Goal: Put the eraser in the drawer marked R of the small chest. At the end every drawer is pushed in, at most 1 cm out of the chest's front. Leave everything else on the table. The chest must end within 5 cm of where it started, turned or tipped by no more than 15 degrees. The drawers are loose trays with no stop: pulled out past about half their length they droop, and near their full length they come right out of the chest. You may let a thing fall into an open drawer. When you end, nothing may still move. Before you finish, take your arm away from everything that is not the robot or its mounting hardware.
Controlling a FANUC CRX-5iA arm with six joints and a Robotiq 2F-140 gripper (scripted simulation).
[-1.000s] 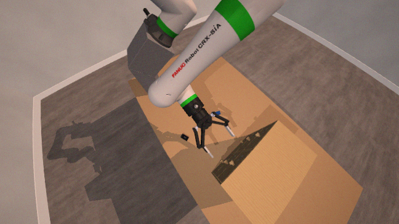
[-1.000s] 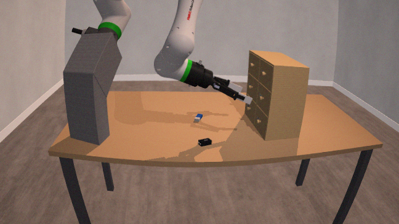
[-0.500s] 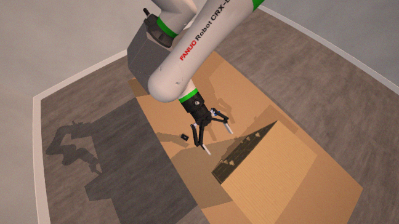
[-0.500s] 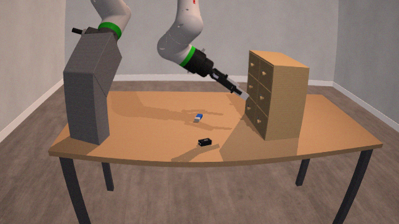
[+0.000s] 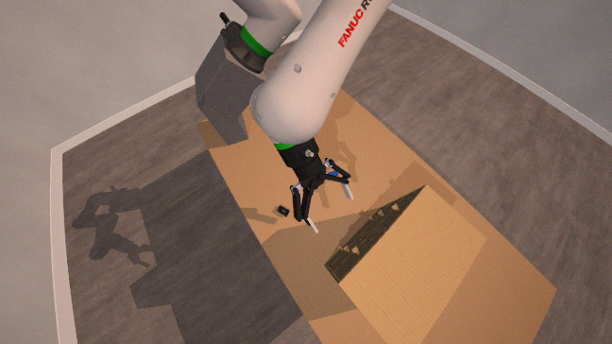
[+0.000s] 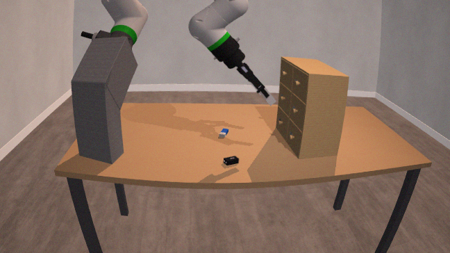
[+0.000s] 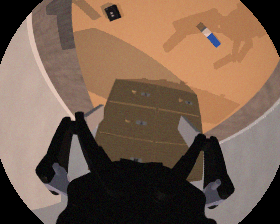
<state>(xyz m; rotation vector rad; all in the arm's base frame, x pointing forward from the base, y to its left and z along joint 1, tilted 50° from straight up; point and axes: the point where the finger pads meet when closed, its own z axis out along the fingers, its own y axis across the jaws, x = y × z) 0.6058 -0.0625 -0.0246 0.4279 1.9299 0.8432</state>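
Observation:
The eraser (image 6: 224,132) (image 7: 210,36), a small blue and white block, lies flat on the table (image 6: 167,165) near its middle. In the top view only a blue bit of the eraser (image 5: 333,174) shows behind my fingers. The small wooden chest (image 6: 319,110) (image 5: 411,253) (image 7: 146,120) stands upright on the right with three rows of two drawers, all pushed in. I cannot read the drawer marks. My gripper (image 6: 269,99) (image 5: 331,211) (image 7: 141,117) is open and empty. It hangs in the air just in front of the chest's drawer face, pointing at it, well above and to the right of the eraser.
A small black block (image 6: 230,160) (image 5: 282,210) (image 7: 111,12) lies near the table's front edge, in front of the eraser. The grey robot pedestal (image 6: 101,99) (image 5: 222,88) stands at the left end of the table.

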